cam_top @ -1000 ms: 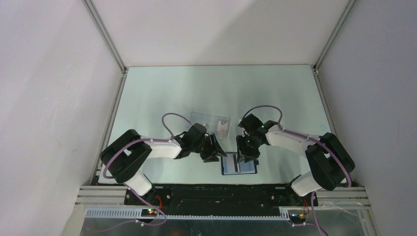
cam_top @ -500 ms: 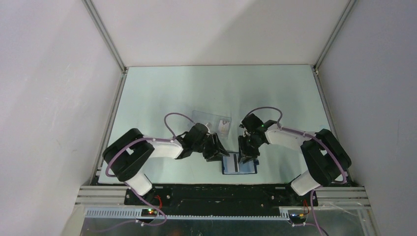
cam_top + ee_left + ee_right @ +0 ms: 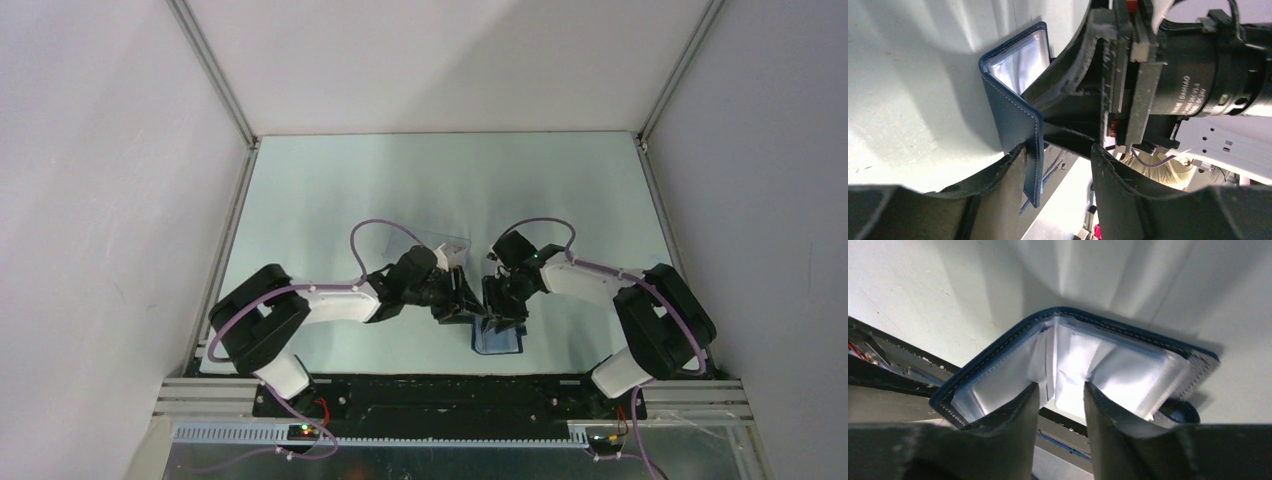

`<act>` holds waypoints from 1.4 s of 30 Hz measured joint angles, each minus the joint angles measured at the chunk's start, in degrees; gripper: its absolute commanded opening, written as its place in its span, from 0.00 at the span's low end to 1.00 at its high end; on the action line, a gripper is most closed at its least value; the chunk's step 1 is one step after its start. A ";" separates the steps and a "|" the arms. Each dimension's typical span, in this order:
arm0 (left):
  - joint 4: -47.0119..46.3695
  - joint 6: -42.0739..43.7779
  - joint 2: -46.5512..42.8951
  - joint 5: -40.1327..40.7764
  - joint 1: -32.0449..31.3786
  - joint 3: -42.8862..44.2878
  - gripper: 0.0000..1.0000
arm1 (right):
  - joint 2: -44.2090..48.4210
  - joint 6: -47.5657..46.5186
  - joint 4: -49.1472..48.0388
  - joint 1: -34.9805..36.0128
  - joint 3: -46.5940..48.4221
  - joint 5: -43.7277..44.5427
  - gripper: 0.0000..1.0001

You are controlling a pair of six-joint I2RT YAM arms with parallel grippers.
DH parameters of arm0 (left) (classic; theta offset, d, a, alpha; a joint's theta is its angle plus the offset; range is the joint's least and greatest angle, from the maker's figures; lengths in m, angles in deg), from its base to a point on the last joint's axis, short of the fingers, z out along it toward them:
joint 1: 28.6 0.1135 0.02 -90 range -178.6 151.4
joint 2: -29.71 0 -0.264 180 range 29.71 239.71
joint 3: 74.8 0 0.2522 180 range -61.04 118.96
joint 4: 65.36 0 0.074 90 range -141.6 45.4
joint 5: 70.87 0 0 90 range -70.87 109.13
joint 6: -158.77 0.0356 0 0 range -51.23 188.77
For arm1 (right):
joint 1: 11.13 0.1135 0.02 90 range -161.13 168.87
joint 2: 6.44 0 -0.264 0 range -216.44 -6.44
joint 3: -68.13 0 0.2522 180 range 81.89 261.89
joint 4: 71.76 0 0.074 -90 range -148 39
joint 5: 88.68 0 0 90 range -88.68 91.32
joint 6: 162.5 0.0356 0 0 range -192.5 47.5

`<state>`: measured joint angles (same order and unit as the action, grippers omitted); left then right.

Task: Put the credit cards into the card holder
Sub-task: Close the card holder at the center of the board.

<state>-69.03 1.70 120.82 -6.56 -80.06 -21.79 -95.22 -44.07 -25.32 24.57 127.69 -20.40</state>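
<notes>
Standing part-open, left jaws and right jaws touch the card holder point(image 3: 1013, 117).

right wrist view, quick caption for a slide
Right pincer reaching into the half-folded blue card holder on the pale table

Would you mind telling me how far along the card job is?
Done: the credit cards look inserted. In hand: the card holder stands half-folded, one flap between the left gripper's open fingers, the right gripper at its inner fold. Left: folding the card holder shut.
</notes>
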 measured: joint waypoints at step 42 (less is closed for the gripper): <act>-6.88 -6.91 15.93 0.33 -5.90 9.14 0.24 | 19.02 5.99 3.50 -28.35 -16.31 -7.06 0.40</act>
<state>-75.92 -5.21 136.75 -6.24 -85.96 -12.65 -76.20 -38.08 -21.82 -3.78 111.38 -27.46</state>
